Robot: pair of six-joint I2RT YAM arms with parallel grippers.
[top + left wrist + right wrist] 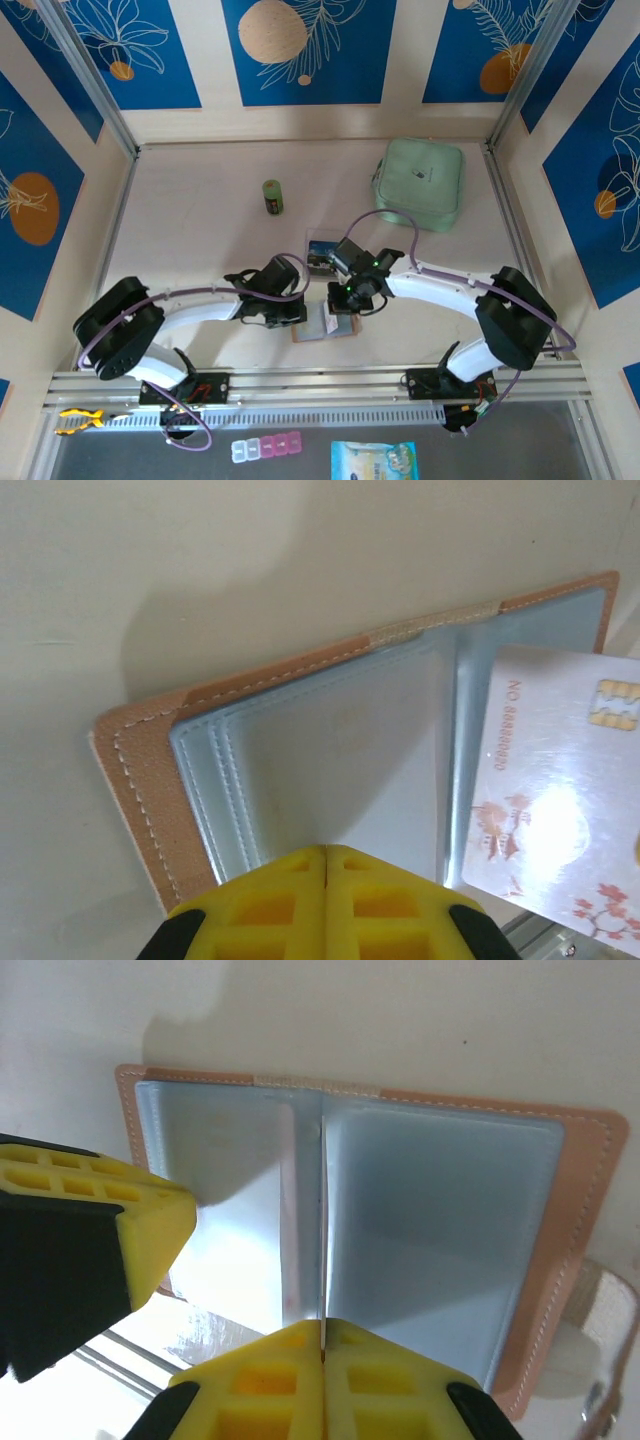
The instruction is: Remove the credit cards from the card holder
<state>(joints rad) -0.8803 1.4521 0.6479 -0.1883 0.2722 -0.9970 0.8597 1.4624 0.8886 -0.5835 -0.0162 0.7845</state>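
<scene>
Both arms angle in from 8 and 4 o'clock; left pincer (pixel 325 855), right pincer (pixel 322 1328) each closed tight over open card holder (pixel 450 1220).

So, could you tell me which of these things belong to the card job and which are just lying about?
Job: card holder, white chip card, loose cards farther back.
Lying about: green canister, mint-green pouch, pill organiser.

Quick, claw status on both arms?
Left claw: closed, tips at the open card holder; no grip evident.
Right claw: closed at its centre fold; grip cannot be told.
</scene>
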